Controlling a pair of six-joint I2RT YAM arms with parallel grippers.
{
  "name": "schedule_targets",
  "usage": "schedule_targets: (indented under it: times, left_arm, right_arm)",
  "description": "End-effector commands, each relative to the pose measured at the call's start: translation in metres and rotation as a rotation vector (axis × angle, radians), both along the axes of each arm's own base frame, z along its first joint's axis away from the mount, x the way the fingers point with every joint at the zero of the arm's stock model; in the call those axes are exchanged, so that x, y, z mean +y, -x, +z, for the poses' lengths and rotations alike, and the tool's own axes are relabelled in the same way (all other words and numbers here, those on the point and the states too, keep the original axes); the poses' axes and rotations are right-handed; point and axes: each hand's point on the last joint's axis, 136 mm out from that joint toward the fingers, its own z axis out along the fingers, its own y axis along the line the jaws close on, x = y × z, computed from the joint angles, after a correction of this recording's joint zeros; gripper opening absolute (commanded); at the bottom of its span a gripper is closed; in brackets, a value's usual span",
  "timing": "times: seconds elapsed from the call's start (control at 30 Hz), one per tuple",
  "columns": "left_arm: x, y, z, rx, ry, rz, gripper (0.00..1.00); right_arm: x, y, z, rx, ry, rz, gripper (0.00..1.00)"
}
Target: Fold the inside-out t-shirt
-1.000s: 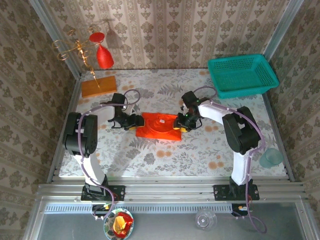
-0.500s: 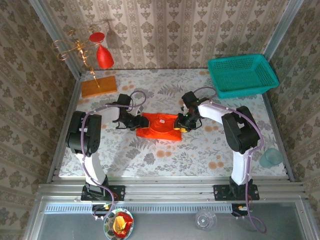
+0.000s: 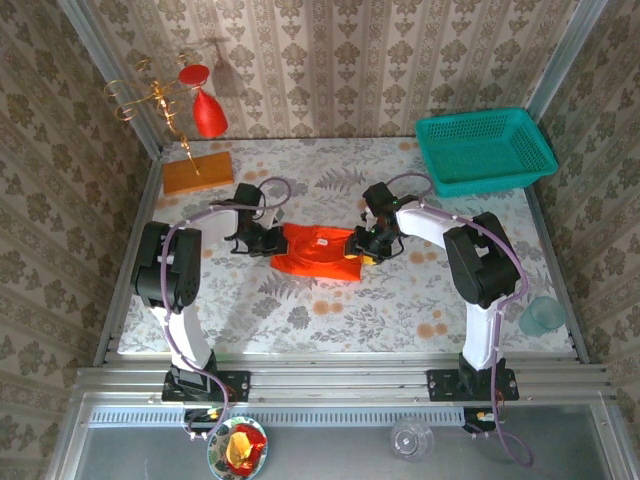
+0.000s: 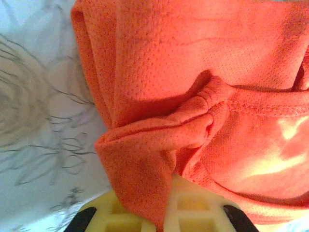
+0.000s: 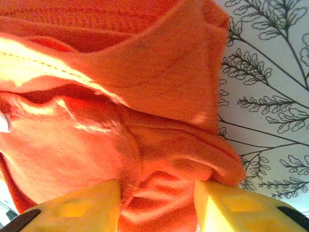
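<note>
Damask walls [image 3: 350, 60] enclose floral table [image 3: 330, 300] bearing orange t-shirt [image 3: 318, 250].

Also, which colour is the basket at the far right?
Teal green; the basket shows best in the top external view.

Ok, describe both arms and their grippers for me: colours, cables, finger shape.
Both the left arm and right arm have white links with bulky black joint housings, and a lilac cable loops loosely along each. The left gripper and right gripper are black-bodied, with blocky yellow fingers showing moulded recesses.
</note>
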Motion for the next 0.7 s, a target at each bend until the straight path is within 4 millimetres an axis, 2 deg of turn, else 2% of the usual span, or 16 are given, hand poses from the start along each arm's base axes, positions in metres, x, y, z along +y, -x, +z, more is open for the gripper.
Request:
schedule_targets:
  times: [0.0, 0.23, 0.43, 0.67]
  left_arm:
    - [0.039, -0.012, 0.008, -0.038, -0.152, 0.022, 0.04]
    - [0.115, -0.041, 0.012, -0.093, -0.429, 0.074, 0.04]
    - [0.168, -0.067, 0.021, -0.154, -0.564, 0.128, 0.04]
    - [0.232, -0.085, 0.038, -0.212, -0.687, 0.193, 0.04]
  right_arm:
    - [-0.014, -0.004, 0.015, -0.047, 0.027, -0.010, 0.50]
    - [-0.028, -0.009, 0.031, -0.067, -0.002, -0.011, 0.51]
    - [-0.044, -0.005, 0.038, -0.060, -0.009, 0.009, 0.52]
    - [-0.058, -0.002, 0.043, -0.066, -0.031, -0.009, 0.52]
